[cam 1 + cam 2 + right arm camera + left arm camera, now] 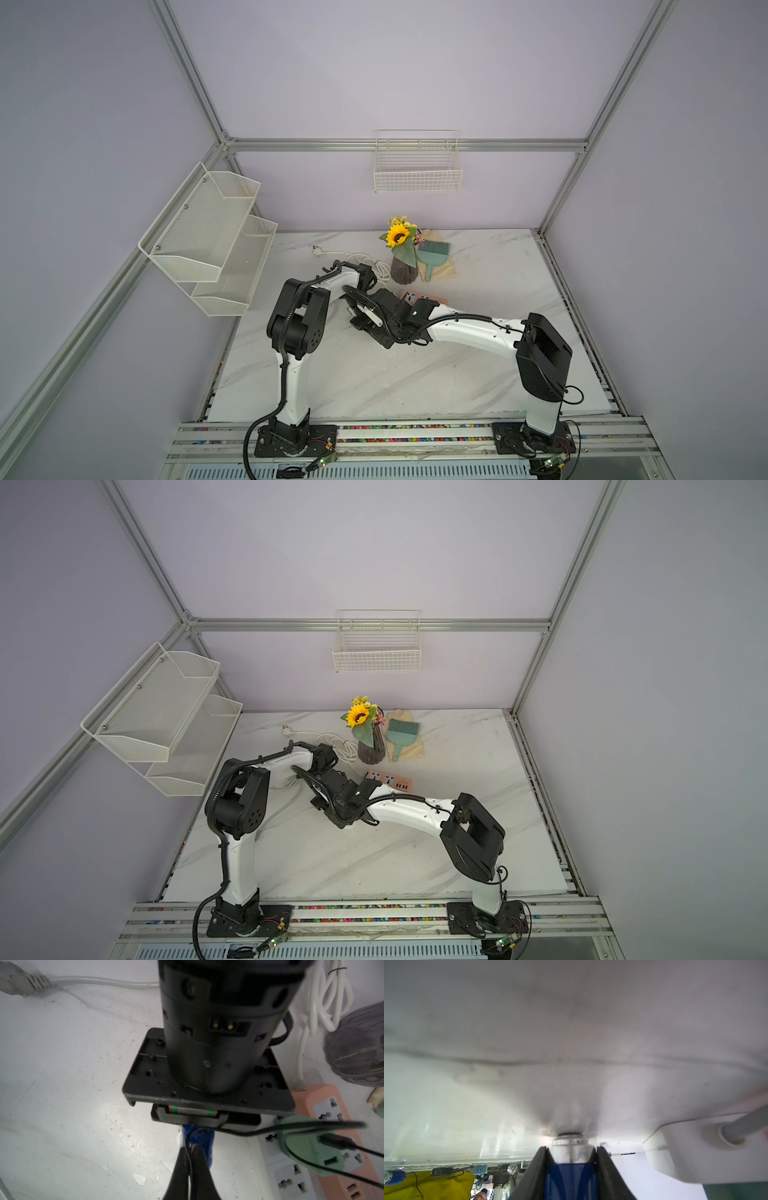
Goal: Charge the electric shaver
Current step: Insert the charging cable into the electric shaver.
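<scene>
Blue shaver [571,1178], silver head toward the marble table [374,386], sits clamped in the left gripper [571,1149] near mid-table. At its tail the right gripper [190,1150], jaws nearly together, pinches a black cable [322,1124]. In a top view, the pink strip [424,298] lies at 2 o'clock of both grippers.

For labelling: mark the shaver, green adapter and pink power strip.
shaver [571,1180]: left wrist view, blue body
green adapter [305,1152]: right wrist view, flat face
pink power strip [395,781]: in a top view, socket face
</scene>
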Controlling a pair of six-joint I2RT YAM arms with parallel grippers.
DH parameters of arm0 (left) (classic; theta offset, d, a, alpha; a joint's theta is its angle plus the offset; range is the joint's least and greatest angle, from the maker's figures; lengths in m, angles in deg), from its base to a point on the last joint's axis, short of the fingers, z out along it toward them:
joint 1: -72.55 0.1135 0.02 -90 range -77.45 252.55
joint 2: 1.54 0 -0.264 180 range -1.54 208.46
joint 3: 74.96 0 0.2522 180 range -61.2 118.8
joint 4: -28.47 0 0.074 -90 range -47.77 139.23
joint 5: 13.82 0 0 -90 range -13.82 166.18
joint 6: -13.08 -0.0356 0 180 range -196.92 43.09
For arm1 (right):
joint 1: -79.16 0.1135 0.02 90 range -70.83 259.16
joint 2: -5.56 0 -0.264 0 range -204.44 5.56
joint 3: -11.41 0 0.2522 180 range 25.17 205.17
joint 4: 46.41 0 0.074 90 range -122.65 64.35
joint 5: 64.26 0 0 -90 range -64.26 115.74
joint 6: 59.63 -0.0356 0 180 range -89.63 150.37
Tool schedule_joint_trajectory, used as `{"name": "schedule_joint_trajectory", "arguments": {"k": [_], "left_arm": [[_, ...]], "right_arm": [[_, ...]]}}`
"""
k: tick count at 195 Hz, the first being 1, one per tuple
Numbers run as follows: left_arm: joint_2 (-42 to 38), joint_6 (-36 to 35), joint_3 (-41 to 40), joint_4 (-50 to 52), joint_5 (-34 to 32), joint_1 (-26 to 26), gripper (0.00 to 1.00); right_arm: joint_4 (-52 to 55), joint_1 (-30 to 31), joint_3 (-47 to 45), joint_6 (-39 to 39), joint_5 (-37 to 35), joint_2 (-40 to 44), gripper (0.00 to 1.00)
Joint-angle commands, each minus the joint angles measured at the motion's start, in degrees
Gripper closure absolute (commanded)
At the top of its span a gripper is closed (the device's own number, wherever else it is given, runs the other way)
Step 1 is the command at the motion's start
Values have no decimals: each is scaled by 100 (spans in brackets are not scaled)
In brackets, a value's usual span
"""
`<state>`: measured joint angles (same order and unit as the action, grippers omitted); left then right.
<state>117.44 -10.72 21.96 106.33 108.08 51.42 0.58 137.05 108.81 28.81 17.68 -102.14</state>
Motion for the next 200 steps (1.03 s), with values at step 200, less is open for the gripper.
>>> {"name": "schedule_joint_trajectory", "arguments": {"k": [200], "left_arm": [[111,-142,147,120,159,-27,82]], "right_arm": [[544,-153,504,42,266,-265,100]]}}
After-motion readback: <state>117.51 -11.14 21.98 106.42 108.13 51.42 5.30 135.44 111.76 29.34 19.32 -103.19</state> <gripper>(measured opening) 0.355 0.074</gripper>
